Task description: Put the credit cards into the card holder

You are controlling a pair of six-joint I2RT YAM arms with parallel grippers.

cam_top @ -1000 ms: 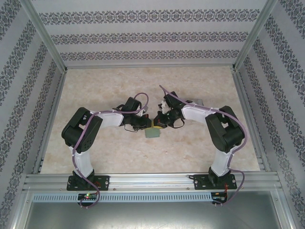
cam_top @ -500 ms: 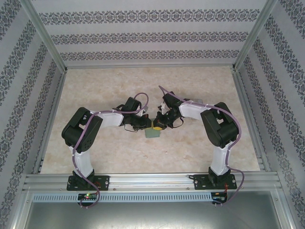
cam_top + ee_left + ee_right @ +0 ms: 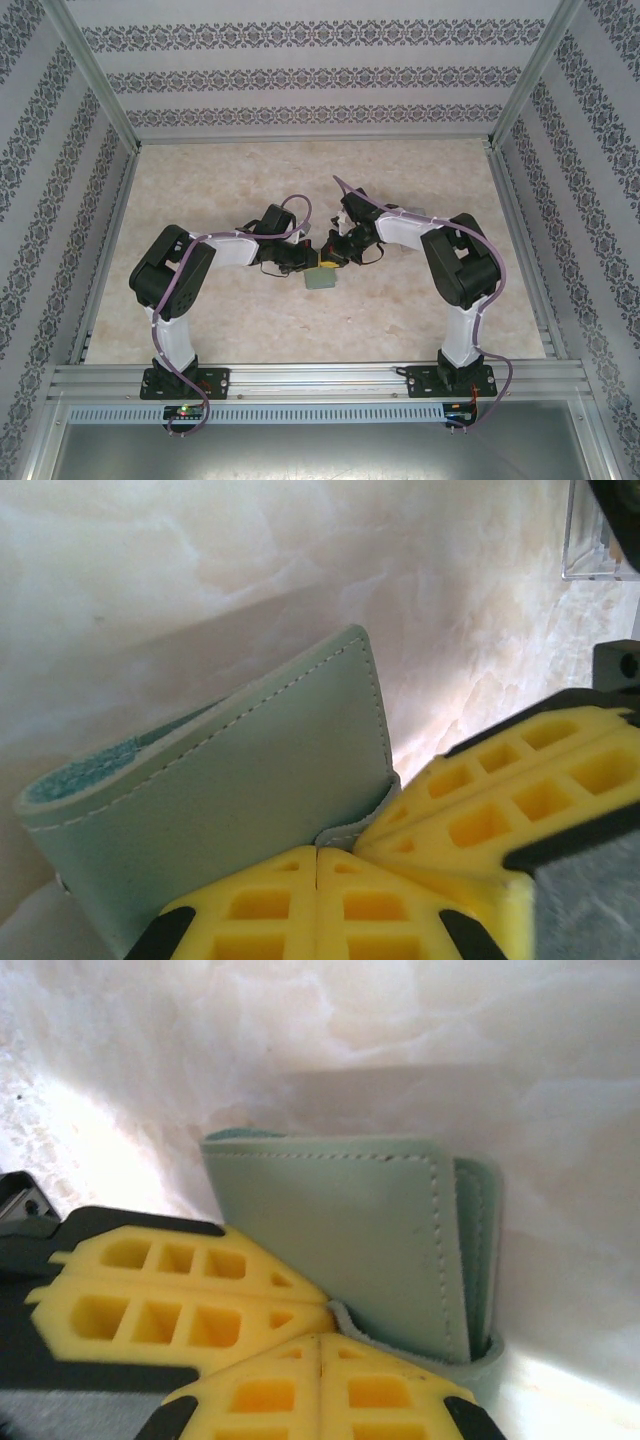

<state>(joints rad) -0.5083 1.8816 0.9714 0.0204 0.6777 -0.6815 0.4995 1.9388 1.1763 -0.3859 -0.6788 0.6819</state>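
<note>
Left pincer (image 3: 317, 875): my fingers are pressed together, tips against the closing tab (image 3: 345, 835) of the card holder (image 3: 230, 800). I cannot tell whether the tab is nipped between them.
Right pincer (image 3: 320, 1360): my fingers are together here too, meeting the left pincer tip to tip at that same tab.
Card holder: folded, at the middle of the table (image 3: 200, 200), just on the near side of both pincers.
Clear rack (image 3: 600, 535): apart from the card holder, behind my right arm.

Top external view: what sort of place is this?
Probably a robot test cell, not a home: an aluminium frame encloses a marble-look table, patterned wall panels surround it, and the left arm and right arm are bolted at its near edge.
</note>
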